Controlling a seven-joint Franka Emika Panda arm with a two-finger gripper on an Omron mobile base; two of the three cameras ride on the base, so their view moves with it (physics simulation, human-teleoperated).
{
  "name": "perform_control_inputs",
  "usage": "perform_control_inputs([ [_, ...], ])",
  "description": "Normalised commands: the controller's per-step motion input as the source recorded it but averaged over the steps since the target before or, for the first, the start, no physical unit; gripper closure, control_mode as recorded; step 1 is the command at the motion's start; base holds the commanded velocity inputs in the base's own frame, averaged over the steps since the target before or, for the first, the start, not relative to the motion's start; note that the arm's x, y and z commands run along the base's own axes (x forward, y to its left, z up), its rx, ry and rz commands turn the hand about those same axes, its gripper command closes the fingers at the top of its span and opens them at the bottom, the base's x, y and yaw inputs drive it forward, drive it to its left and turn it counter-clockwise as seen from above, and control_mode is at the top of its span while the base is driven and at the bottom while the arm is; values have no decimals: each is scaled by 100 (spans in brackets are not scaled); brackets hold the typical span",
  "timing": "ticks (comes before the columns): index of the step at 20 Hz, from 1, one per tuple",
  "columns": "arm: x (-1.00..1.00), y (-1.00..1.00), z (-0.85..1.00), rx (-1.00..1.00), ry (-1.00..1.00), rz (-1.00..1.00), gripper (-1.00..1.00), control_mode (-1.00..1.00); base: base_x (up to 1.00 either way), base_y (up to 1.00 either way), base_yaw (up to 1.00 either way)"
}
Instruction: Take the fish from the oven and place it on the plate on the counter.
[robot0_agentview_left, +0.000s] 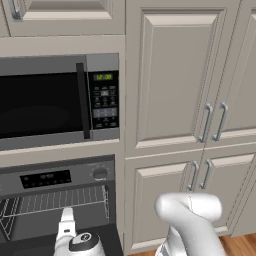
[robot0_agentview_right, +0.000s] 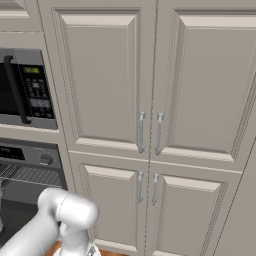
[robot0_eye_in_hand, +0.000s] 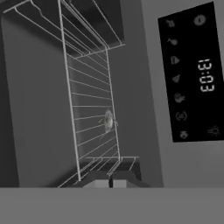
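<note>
The hand (robot0_eye_in_hand: 110, 183) sits nearest, its tips pressed together and holding nothing. Ahead of it, the fish (robot0_eye_in_hand: 108, 120) lies on the wire rack (robot0_eye_in_hand: 87, 105) inside the oven (robot0_agentview_left: 60, 200), well apart from the tips. With its tips together, the hand would likely push the fish between the wires rather than grasp it.

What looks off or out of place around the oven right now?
Nothing spilled or damaged. The oven stands open, and the fish lies on its wire rack, away from the shut gripper. The hand view is rolled sideways, so the oven display reads tilted.
</note>
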Motion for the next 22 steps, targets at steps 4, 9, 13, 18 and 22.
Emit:
perform_control_inputs([
  [4,23,21,-8,0,0,-12,-100,-100,0,0,0],
  [9,28,0,-40,0,-6,-5,-100,-100,0,0,0],
  [13,28,0,-40,0,-13,-1,-100,-100,0,0,0],
  [18,28,0,-30,0,-13,0,-100,-100,0,0,0],
  [22,45,0,-31,-1,-8,0,-100,-100,0,0,0],
])
